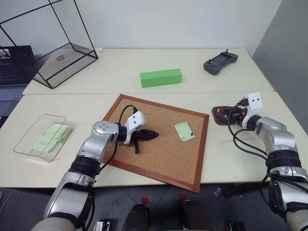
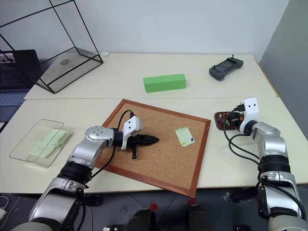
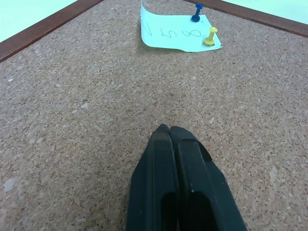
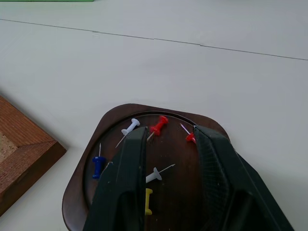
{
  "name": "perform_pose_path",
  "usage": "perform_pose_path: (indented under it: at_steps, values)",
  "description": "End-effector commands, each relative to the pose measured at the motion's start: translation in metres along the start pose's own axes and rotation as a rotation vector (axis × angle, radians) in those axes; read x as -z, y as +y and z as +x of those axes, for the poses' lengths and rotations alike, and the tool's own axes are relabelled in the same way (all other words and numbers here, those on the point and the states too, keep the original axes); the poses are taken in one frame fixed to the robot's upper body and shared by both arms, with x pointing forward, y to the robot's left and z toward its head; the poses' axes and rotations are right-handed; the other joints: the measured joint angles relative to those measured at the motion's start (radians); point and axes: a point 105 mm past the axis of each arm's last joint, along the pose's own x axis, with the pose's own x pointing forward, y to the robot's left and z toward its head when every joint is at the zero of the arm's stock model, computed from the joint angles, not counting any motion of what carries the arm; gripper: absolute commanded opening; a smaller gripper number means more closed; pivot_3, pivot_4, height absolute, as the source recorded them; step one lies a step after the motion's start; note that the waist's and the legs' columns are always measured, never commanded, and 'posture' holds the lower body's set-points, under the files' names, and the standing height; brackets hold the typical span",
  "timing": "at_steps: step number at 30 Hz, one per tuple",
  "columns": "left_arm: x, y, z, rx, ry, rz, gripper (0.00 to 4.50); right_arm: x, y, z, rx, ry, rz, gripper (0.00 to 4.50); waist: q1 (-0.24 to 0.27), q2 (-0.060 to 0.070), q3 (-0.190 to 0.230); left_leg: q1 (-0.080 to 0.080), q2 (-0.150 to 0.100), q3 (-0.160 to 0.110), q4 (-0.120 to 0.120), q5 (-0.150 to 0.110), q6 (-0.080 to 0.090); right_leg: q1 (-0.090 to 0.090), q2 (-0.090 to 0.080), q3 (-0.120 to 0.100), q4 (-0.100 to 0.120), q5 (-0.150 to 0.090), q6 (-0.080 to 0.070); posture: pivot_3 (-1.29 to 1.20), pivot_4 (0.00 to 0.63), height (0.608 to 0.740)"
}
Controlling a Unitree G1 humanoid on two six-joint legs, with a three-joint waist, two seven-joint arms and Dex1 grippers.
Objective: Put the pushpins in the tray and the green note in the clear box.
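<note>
The green note (image 1: 185, 130) lies on the corkboard (image 1: 159, 159), held by a blue pushpin (image 3: 196, 13) and a yellow pushpin (image 3: 210, 36). My left gripper (image 3: 168, 131) hovers just over the cork a short way left of the note, shut and empty. To the board's right, my right gripper (image 4: 166, 132) hangs open over the dark brown tray (image 4: 115, 115), nothing between its fingers. Several pushpins lie in the tray, among them a red one (image 4: 159, 126) and a white one (image 4: 130, 129). The clear box (image 1: 29, 144) sits at the far left with pale green notes inside.
A thick green block (image 1: 160, 77) lies behind the corkboard. A black wire cage (image 1: 53, 48) stands at the back left beside a laptop (image 1: 12, 72). A grey handheld controller (image 1: 220, 62) rests at the back right. The corkboard's right edge is close to the tray.
</note>
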Motion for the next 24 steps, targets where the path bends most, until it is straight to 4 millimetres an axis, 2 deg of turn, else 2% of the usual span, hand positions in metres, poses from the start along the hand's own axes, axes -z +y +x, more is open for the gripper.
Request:
perform_pose_path:
  at_steps: [1, 4, 7, 8, 11, 14, 19, 24]
  values:
    - [0.004, -0.002, 0.002, 0.014, 0.026, 0.006, 0.0, -0.025, 0.002, -0.007, -0.033, -0.082, -0.049, 1.61, 0.0, 0.0, 0.0, 0.0, 0.0, 0.0, 0.0, 0.0, 0.0, 0.0, 0.0, 0.0, 0.0, 0.0, 0.0, 0.0, 0.15, 0.74]
    - [0.004, -0.001, 0.003, 0.014, 0.028, 0.008, 0.0, -0.03, 0.017, -0.013, -0.137, -0.104, -0.099, 1.61, 0.0, 0.0, 0.0, 0.0, 0.0, 0.0, 0.0, 0.0, 0.0, 0.0, 0.0, 0.0, 0.0, 0.0, 0.0, 0.0, 0.15, 0.74]
    - [0.003, -0.001, 0.003, 0.015, 0.027, 0.008, 0.0, -0.032, 0.049, -0.026, -0.326, -0.117, -0.193, 1.61, 0.001, 0.0, 0.0, 0.0, 0.0, 0.0, 0.0, 0.0, 0.0, 0.0, 0.0, 0.0, 0.0, 0.0, 0.0, 0.0, 0.15, 0.74]
    - [0.003, -0.001, 0.003, 0.016, 0.027, 0.009, 0.0, -0.031, 0.065, -0.035, -0.415, -0.121, -0.241, 1.61, 0.001, 0.0, 0.0, 0.0, 0.0, -0.001, 0.0, 0.0, 0.0, 0.0, 0.0, -0.001, 0.0, 0.0, 0.0, 0.0, 0.15, 0.74]
    - [0.003, 0.0, 0.003, 0.017, 0.029, 0.01, 0.0, -0.02, 0.096, -0.052, -0.575, -0.104, -0.342, 1.61, 0.001, 0.0, 0.0, -0.001, 0.0, -0.001, 0.0, 0.0, 0.0, 0.0, 0.0, -0.001, -0.001, 0.0, 0.0, 0.0, 0.15, 0.74]
    - [0.003, 0.0, 0.002, 0.016, 0.03, 0.009, 0.0, -0.011, 0.117, -0.06, -0.667, -0.101, -0.351, 1.61, 0.001, 0.0, 0.0, 0.0, 0.0, -0.001, 0.001, 0.0, 0.0, 0.0, 0.0, -0.001, 0.0, 0.0, 0.0, 0.0, 0.15, 0.74]
    - [0.003, 0.001, 0.003, 0.017, 0.029, 0.01, 0.0, 0.004, 0.145, -0.049, -0.718, -0.11, -0.323, 1.61, 0.001, 0.0, 0.0, 0.001, 0.0, -0.001, 0.001, 0.0, 0.0, 0.001, 0.001, -0.001, 0.0, 0.0, 0.0, 0.0, 0.15, 0.74]
    - [0.002, 0.0, 0.003, 0.019, 0.029, 0.012, 0.0, 0.008, 0.147, -0.037, -0.697, -0.11, -0.327, 1.61, 0.002, 0.0, 0.0, 0.001, 0.0, -0.001, 0.001, 0.0, 0.0, 0.001, 0.001, -0.001, 0.0, 0.0, 0.0, 0.0, 0.15, 0.74]
